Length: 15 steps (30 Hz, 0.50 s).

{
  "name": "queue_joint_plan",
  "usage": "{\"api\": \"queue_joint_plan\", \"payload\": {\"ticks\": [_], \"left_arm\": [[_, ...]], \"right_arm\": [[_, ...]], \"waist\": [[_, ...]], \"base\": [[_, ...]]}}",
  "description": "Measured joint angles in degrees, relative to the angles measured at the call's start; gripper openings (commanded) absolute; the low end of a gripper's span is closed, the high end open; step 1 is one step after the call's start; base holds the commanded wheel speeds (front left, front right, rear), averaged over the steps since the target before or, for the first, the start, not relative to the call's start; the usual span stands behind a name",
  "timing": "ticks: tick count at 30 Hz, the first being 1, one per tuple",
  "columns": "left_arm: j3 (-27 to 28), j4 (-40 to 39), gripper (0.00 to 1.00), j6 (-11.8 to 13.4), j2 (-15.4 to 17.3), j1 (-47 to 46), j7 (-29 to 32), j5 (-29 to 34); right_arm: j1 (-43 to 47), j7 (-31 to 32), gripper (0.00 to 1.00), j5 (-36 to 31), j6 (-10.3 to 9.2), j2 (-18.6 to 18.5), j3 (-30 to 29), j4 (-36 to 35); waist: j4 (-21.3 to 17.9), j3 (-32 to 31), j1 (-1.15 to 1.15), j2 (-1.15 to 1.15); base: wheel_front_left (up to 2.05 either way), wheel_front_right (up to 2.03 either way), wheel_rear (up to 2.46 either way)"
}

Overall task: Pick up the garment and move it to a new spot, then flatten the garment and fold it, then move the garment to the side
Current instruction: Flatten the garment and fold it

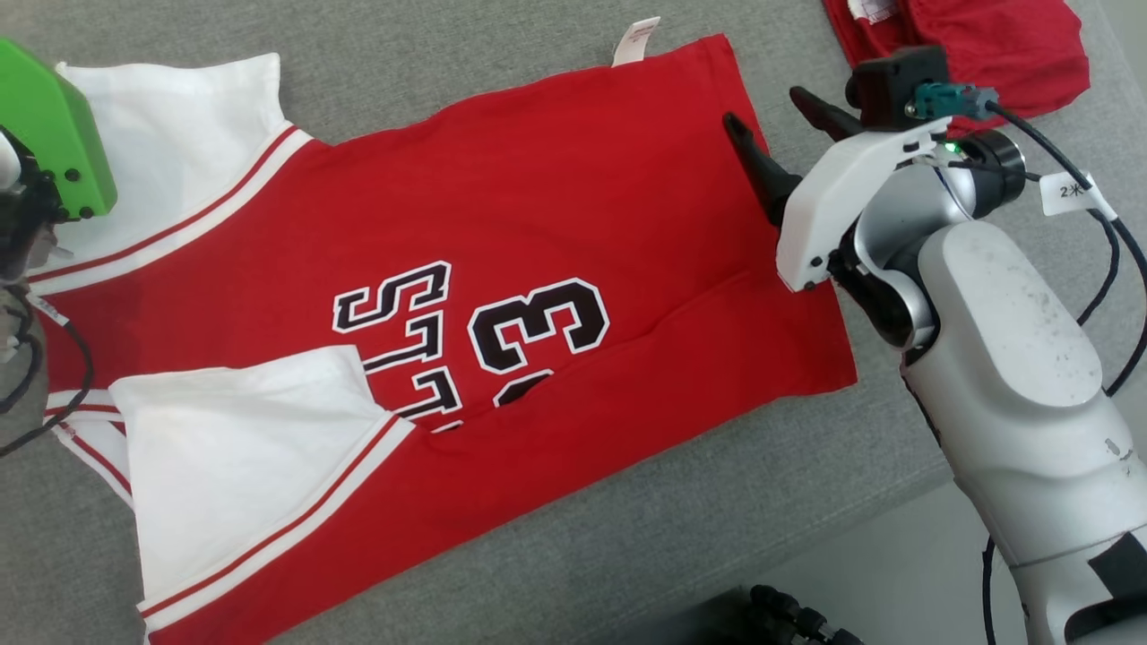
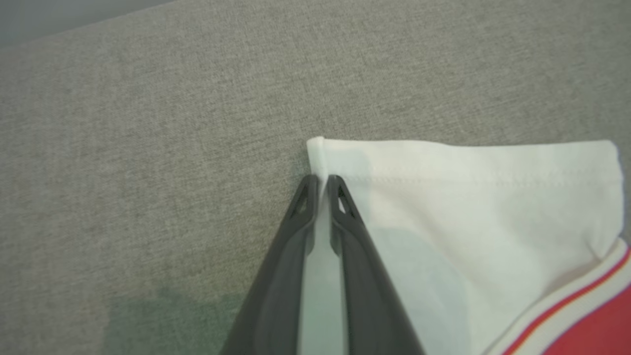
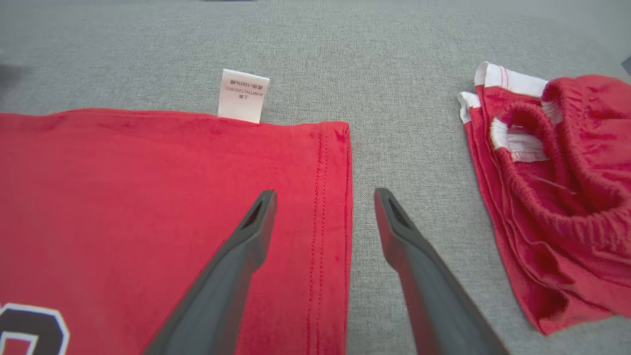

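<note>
The garment (image 1: 538, 224) is a red jersey with white sleeves and black lettering, lying spread on the grey cloth surface. My left gripper (image 2: 320, 180) is shut on the edge of a white sleeve (image 2: 468, 197), near its corner, with pale fabric showing between the fingers. My right gripper (image 1: 771, 112) hovers open over the jersey's hem at the far right. In the right wrist view the right gripper (image 3: 324, 196) straddles the stitched hem of the garment (image 3: 123, 197), one finger over the red cloth and the other over the grey surface.
A second red garment (image 1: 968, 45) lies crumpled at the back right, seen as bunched red cloth (image 3: 552, 197) right of my right gripper. A white label (image 3: 243, 96) sticks out from the jersey's far edge. The surface's edge (image 1: 896, 520) runs along the lower right.
</note>
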Motion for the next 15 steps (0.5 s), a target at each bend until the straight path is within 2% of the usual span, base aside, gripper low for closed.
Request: {"api": "queue_joint_plan", "payload": {"ticks": [4,15], "left_arm": [[0.0,-0.4,0.0,-0.1,-1.5,-0.4,-1.1,-0.6],[-0.7,-3.1,0.0,-3.0,-5.4,-2.1,-3.4,-2.7]], "right_arm": [[-3.8,1.0,1.0,-0.1,0.0,-1.1,0.8,2.8],[-11.5,3.7,1.0,-0.7,0.0,-3.9,1.8,15.2]], "waist": [[1.4,-0.1,0.0,0.0],[7.2,-0.3,0.0,0.0]], "base": [[0.0,0.0,0.0],[0.0,0.0,0.0]]}}
